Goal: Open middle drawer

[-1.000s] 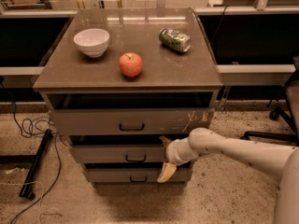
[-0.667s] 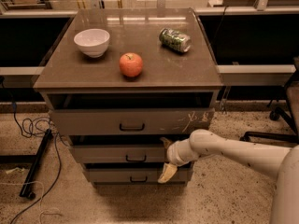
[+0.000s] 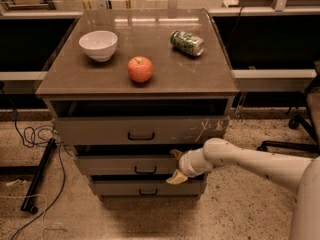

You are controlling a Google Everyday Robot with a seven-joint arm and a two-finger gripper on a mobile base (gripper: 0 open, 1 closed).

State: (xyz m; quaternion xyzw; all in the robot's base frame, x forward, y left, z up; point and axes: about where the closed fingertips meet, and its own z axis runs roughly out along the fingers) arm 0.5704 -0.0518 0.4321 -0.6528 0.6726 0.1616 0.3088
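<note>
The middle drawer (image 3: 120,165) is the second grey-brown front of the cabinet, with a small black handle (image 3: 145,170) at its centre. Its front stands a little forward of the bottom drawer (image 3: 120,187), with a dark gap above it. My gripper (image 3: 175,166) is at the right part of the middle drawer's front, to the right of the handle. It is open, with one cream fingertip (image 3: 176,154) at the drawer's upper edge and the other at its lower edge. My arm (image 3: 250,160) reaches in from the right.
The top drawer (image 3: 100,131), scratched white at its right end, is pulled out. On the cabinet top (image 3: 75,74) stand a white bowl (image 3: 98,44), a red apple (image 3: 140,69) and a green can (image 3: 187,43) on its side. Cables (image 3: 35,134) and a black pole lie left; a chair base (image 3: 295,134) stands right.
</note>
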